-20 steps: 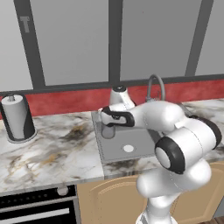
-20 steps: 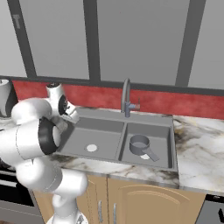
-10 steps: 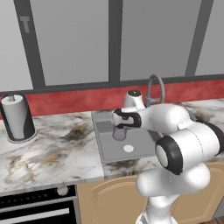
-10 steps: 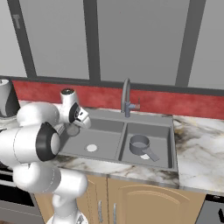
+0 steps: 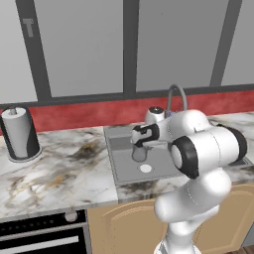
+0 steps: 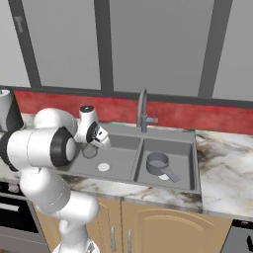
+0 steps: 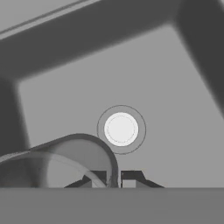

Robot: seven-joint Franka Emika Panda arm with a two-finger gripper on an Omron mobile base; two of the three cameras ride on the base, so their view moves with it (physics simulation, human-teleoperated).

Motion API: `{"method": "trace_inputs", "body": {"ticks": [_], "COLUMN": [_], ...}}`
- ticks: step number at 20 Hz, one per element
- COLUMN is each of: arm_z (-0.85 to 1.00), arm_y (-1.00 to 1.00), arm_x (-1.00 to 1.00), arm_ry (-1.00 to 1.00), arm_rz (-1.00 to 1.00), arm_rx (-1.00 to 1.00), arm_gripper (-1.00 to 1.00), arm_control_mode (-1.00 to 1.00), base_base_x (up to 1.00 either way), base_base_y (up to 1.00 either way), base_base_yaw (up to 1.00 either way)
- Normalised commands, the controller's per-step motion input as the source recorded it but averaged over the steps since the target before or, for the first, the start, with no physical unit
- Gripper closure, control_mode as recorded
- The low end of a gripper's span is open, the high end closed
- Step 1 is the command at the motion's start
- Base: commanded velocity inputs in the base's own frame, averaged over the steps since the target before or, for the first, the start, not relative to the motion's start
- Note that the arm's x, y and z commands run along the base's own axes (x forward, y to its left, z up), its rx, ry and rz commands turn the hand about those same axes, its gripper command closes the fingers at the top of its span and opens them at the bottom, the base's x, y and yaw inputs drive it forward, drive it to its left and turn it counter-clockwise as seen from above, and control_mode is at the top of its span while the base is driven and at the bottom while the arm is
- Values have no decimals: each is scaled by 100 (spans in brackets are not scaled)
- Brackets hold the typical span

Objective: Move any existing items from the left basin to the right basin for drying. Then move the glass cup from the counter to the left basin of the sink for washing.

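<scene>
I am holding the small grey translucent glass tumbler (image 5: pixel 139 153) over the grey sink's left basin (image 5: pixel 124 171).

My gripper (image 7: pixel 113 178) is pinching the tumbler's rim, jaws nearly together, hanging it just above the basin's round white drain (image 7: pixel 120 129), toward the basin's back left corner. The shallow grey metal saucepan (image 6: pixel 159 163) with its short handle is sitting in the right basin (image 6: pixel 185 170).

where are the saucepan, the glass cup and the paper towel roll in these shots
saucepan (image 6: pixel 157 162), right base view, on its round bowl in the right basin
glass cup (image 5: pixel 138 153), left base view, on its side wall below the gripper
paper towel roll (image 5: pixel 19 133), left base view, on its white side
</scene>
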Motion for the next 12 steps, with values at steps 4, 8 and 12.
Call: {"method": "trace_inputs", "body": {"ticks": [4,8,12], "arm_z": [-13,-17,-22], "arm_y": [-15,-10,-7], "arm_x": [1,0,0], "arm_ry": [0,0,0], "arm_rz": [0,0,0], "arm_rx": [0,0,0], "arm_gripper": [100,100,100], "arm_control_mode": [-100,-100,-100], "base_base_x": [0,0,0], "base_base_y": [0,0,0], "base_base_yaw": [0,0,0]}}
